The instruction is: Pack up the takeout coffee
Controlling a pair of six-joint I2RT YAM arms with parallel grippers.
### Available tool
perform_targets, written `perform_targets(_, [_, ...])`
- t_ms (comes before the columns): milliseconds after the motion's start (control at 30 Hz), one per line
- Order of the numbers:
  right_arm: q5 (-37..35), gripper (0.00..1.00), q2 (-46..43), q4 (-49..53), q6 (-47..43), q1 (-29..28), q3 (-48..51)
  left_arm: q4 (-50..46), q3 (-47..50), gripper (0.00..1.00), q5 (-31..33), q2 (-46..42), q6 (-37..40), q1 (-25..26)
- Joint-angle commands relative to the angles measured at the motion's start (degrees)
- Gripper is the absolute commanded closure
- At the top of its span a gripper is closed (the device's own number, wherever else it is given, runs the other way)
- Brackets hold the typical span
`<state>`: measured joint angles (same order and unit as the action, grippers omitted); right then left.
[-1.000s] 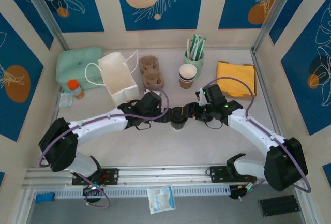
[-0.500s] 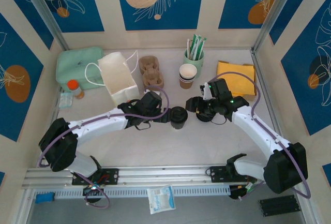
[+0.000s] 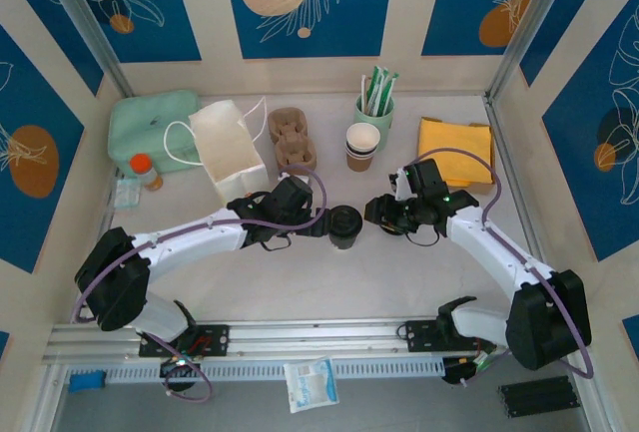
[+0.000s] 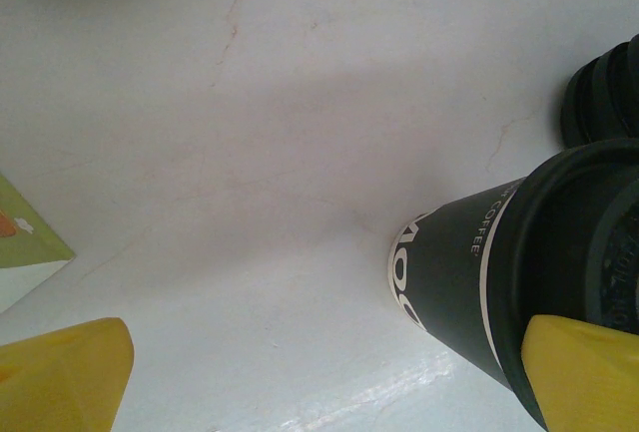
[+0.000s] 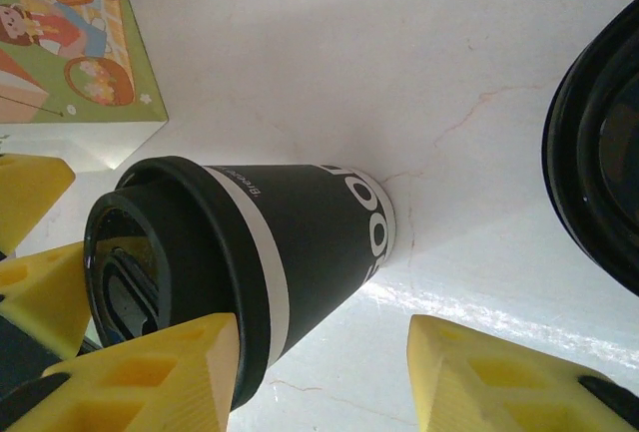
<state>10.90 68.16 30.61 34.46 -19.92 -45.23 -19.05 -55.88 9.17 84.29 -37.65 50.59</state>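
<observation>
The lidded coffee cup (image 3: pixel 344 224) stands upright mid-way across the surface (image 3: pixel 329 287). The left gripper (image 3: pixel 321 224) is just beside it, jaws apart. The right gripper (image 3: pixel 382 215) is near, jaws apart. Centre the cup between the left jaws, then close gently below the lid.

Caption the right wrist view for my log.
Right arm's yellow fingers, open, facing the upright dark paper cup with black plastic lid on the white table, a loose black lid beside it.

**Bright, even light with soft shadows and tabletop glare**

The top view is bright and sharp, with light from above and only faint shadows on the table (image 3: pixel 329 282). In the left wrist view, sheen streaks toward 6 o'clock. The left gripper (image 4: pixel 321 377) has blurred yellow fingertips (image 4: pixel 60 372) at 7 and 5 o'clock. In the right wrist view, glare bands toward 5 o'clock.
</observation>
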Motion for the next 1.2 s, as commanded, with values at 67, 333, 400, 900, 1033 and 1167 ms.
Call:
perform_targets(67, [1.74,0.52,0.92,-1.36,-0.22,-0.86,0.59,-2.75,-1.16,0.01,-0.73,0.44,0.56,-0.16])
perform_targets(333, [1.65,0.53,2.14,-2.58,0.23,-1.81,1.63,-2.55,-1.23,0.01,-1.08,0.61,0.58,-0.19])
perform_targets(400, [1.29,0.53,2.49,-2.84,0.26,-1.94,2.14,-2.43,-1.22,0.01,-1.15,0.67,0.55,-0.16])
perform_targets(900, [-0.97,0.54,3.29,-3.14,1.72,-1.89,6.16,-0.94,0.77,0.00,-2.21,1.22,-0.44,0.02])
perform_targets(1033, [-1.84,0.55,3.62,-4.08,3.33,-1.87,9.57,0.60,3.25,0.01,-2.45,1.72,-1.58,0.63])
perform_targets(1167, [-1.54,0.56,3.15,-5.03,3.95,-1.92,11.48,1.91,5.33,0.01,-2.66,1.81,-2.69,1.14])
